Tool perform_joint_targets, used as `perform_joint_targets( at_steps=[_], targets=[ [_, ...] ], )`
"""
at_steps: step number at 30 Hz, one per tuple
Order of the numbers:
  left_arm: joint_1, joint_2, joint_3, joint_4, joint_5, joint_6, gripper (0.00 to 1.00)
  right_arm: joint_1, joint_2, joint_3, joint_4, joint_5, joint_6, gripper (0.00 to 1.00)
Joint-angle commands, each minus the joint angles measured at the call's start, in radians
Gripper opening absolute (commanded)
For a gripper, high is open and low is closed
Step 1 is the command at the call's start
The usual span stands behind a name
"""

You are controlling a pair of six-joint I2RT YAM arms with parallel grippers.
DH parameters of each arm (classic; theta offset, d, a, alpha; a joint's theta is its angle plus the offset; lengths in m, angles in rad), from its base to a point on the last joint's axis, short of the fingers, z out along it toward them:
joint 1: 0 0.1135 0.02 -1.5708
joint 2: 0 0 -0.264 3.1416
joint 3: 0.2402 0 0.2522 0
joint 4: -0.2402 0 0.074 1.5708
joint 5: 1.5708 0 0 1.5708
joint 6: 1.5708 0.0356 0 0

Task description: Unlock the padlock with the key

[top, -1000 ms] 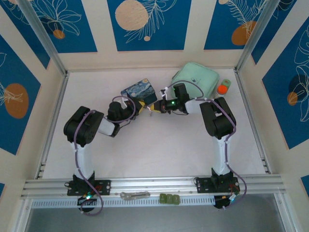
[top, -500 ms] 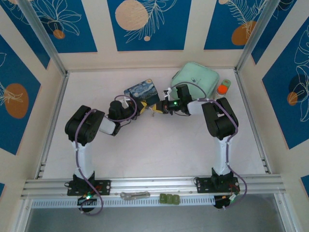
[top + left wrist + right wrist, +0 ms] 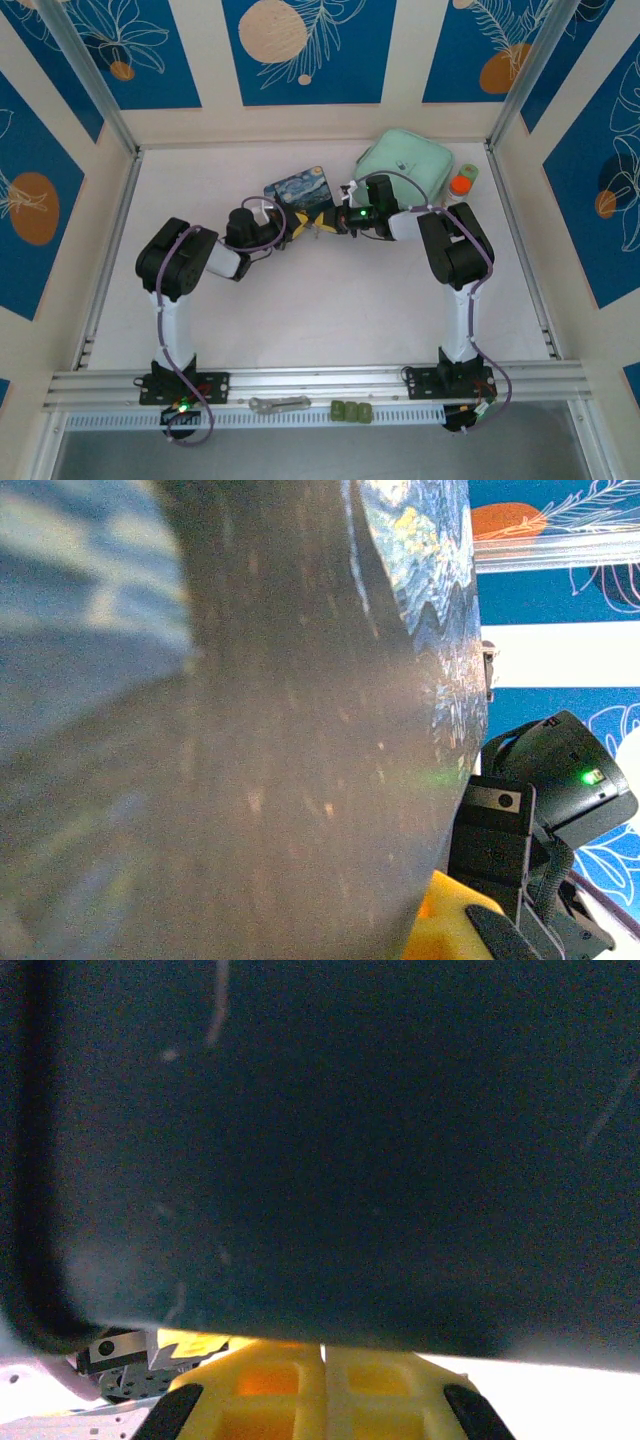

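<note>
1. Padlock: we expect one, but it is too small to pick out. We judge it sits where the two sets of fingertips meet, just in front of the tin [image 3: 298,189]. Key: one expected, likewise not made out.
2. Left gripper [image 3: 293,226]: one. Its jaws are together, and we cannot tell what they pinch.
3. Right gripper [image 3: 326,222]: one. Its yellow fingers [image 3: 260,1385] are pressed together, and it stands tip to tip with the left.
4. Handling note: we would have one gripper brace the lock body. The other should line the key up with the keyway, push it straight in, then twist without pulling. Small moves are best, as the tin is close enough to be nudged.
5. Tin: one, crowding both wrist views.
6. Mint-green case [image 3: 405,160]: one, behind the right wrist. Orange-topped piece [image 3: 461,184]: one, beside it.
7. Near rail [image 3: 320,380]: one grey metal tool [image 3: 280,404]. Green pieces [image 3: 352,410]: two or three, the count uncertain.
</note>
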Motion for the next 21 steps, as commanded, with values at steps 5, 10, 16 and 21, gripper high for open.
perform_joint_targets(
  at_steps=[5, 10, 16, 21],
  targets=[
    [-0.075, -0.008, 0.015, 0.095, 0.225, 0.042, 0.0, 0.04, -0.006, 0.039, -0.035, 0.184, 0.186, 0.0],
    [-0.065, 0.008, 0.011, 0.069, 0.142, 0.038, 0.0, 0.03, -0.062, -0.042, -0.008, 0.226, 0.161, 0.05],
    [-0.051, -0.073, 0.037, -0.23, 0.006, 0.154, 0.0, 0.018, -0.124, -0.114, -0.014, 0.252, 0.092, 0.35],
    [-0.049, -0.132, 0.093, -0.457, -0.052, 0.269, 0.0, 0.012, -0.186, -0.155, -0.068, 0.271, 0.015, 0.46]
  ],
)
